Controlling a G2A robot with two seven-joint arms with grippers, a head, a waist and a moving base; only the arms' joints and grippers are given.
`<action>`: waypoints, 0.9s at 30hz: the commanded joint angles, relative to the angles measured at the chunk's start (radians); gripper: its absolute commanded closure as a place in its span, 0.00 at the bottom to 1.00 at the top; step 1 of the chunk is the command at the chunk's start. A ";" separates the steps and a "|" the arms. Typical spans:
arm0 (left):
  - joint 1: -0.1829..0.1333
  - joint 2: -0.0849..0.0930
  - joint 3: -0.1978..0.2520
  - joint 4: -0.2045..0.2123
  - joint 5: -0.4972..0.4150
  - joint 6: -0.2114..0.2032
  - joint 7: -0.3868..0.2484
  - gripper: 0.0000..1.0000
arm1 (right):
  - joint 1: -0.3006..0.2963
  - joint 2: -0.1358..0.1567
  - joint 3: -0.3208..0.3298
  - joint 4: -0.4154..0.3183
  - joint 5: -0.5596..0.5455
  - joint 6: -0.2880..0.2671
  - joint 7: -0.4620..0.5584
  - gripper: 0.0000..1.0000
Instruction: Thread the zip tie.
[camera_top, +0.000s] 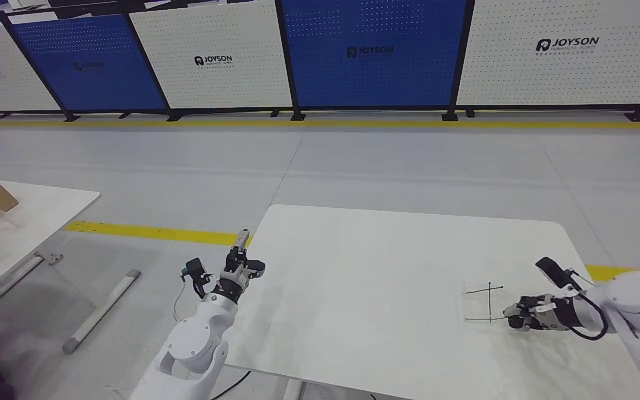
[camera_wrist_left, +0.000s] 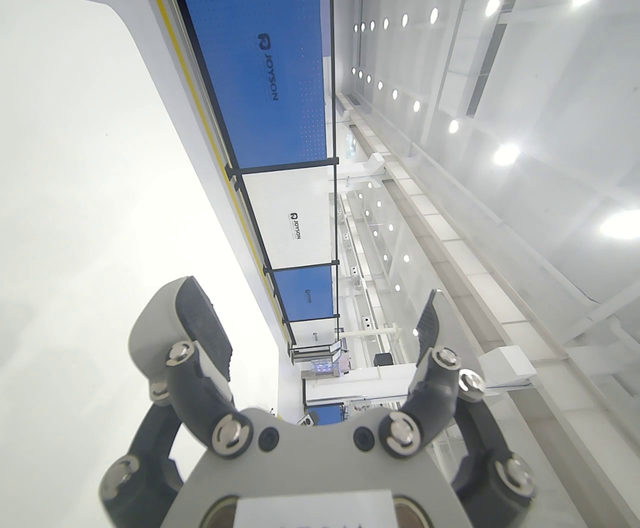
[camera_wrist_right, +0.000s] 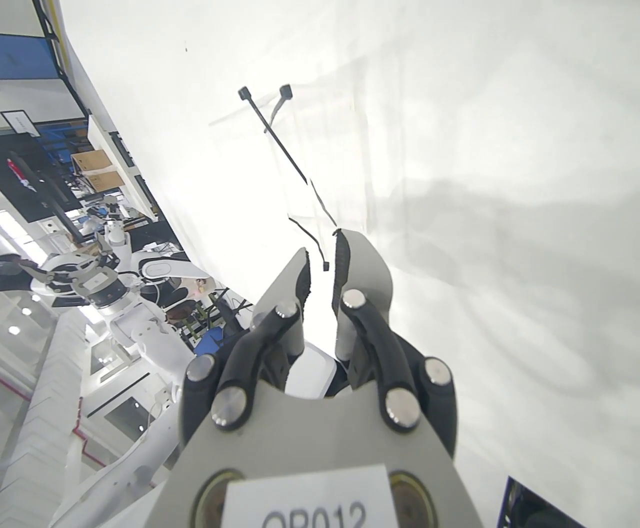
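Several thin black plastic zip ties (camera_wrist_right: 287, 155) are glare-broken at the white table's (camera_top: 380, 260) 3 o'clock; right gripper (camera_wrist_right: 323, 245) is set narrow, left gripper (camera_wrist_left: 311, 290) wide.

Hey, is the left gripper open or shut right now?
Open. In the left wrist view the left gripper shows its two fingers standing wide apart, with nothing held between them.

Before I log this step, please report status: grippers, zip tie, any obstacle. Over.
Left gripper open, empty, at table edge. Right gripper narrowly open, tips at the zip ties. Ties lie crossed, not threaded. No obstacle seen near them.
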 joint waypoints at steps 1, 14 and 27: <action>0.000 0.000 0.000 0.000 0.000 0.000 0.000 0.00 | 0.004 -0.001 -0.003 0.004 0.000 -0.001 0.001 0.82; 0.000 0.000 0.000 0.000 0.000 0.000 0.000 0.00 | 0.002 -0.001 0.003 -0.002 -0.005 -0.006 -0.003 1.00; 0.000 0.000 0.000 0.000 0.000 0.000 0.000 0.00 | -0.147 0.045 0.188 -0.110 0.120 -0.126 -0.090 1.00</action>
